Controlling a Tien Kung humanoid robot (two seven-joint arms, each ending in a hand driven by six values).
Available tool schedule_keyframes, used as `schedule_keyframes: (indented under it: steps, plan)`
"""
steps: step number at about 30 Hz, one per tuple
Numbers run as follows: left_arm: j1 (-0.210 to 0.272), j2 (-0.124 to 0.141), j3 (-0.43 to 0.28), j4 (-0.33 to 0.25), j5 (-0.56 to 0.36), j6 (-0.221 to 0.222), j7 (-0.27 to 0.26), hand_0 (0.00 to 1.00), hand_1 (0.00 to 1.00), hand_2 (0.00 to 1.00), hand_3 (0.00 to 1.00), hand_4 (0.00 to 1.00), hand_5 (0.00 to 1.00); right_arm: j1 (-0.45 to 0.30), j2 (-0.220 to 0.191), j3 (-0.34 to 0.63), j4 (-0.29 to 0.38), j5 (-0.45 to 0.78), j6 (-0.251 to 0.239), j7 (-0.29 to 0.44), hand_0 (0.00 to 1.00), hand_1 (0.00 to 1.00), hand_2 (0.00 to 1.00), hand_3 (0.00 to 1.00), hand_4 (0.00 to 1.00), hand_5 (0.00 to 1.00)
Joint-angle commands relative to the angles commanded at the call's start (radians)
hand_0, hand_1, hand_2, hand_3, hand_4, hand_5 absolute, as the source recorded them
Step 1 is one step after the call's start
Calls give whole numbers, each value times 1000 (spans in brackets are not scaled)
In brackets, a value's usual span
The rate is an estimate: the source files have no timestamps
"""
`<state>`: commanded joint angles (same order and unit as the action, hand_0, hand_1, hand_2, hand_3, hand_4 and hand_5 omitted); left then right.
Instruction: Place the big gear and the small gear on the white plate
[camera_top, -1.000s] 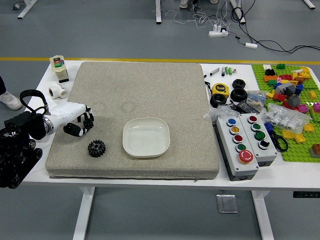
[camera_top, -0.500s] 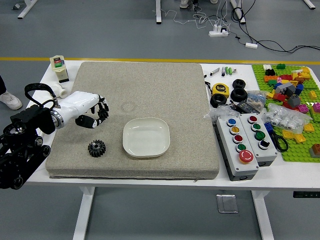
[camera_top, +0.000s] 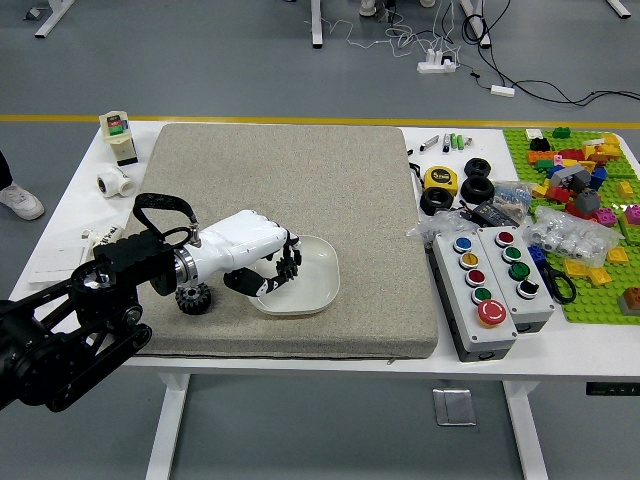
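Observation:
My left hand (camera_top: 274, 276), white with black fingers, is over the left part of the white plate (camera_top: 325, 278). Its fingers are curled around a small dark toothed piece (camera_top: 288, 261) that looks like a gear, mostly hidden by the fingers; its size cannot be told. On the grey mat left of the plate lies a black gear (camera_top: 193, 300), partly covered by the left wrist. No gear shows on the visible part of the plate. The right hand is out of view.
A two-part button box (camera_top: 490, 290) stands right of the mat (camera_top: 385, 220), with tape measure (camera_top: 441, 179), black wheels and bags behind it. Bricks cover a green baseplate (camera_top: 600, 305) at far right. A bottle (camera_top: 118, 137) and white fitting (camera_top: 115, 182) stand left.
My left hand has moved right and slightly toward the near edge, from the mat's left side to over the plate, with the dark piece in it. The gear on the mat stays put.

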<state>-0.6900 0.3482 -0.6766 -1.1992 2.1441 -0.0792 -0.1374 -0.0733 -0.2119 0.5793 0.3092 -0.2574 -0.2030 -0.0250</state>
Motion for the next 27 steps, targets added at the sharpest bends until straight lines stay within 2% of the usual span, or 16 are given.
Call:
schedule_keyframes:
  steps: [1,6,7,12,13,15,20,27]
  plan:
    - [0,-1,7,10,13,-4,-1,358,536,578,596,827,216,0,0,1,0,-1,0,0,771,811,842,796,952,802]
    - [1,-3,9,33,44,-14,0,358,536,578,596,827,216,1,-1,4,0,-2,0,1,771,811,842,796,952,802]
    - [2,-2,6,35,53,-20,-1,468,635,701,718,998,347,1,-1,5,0,-3,0,1,771,811,842,794,952,802]
    - [5,1,-10,28,72,-43,-8,468,635,701,718,998,347,1,-1,6,-1,-3,0,1,771,811,842,794,952,802]
    - [6,1,-14,25,76,-46,-8,533,677,748,783,998,412,1,-1,6,-1,-3,0,1,771,811,842,793,952,802]
    - [10,3,-27,15,86,-51,-9,533,677,748,783,998,412,2,0,6,-1,-3,0,1,771,811,842,793,952,802]
    - [32,13,-110,-25,101,-59,-9,537,677,745,787,998,432,1,0,8,-1,-2,0,2,771,809,841,794,952,803]
    - [64,44,-262,-93,110,-82,-14,530,673,741,787,998,408,0,-1,13,-1,-5,0,3,771,810,841,794,951,802]
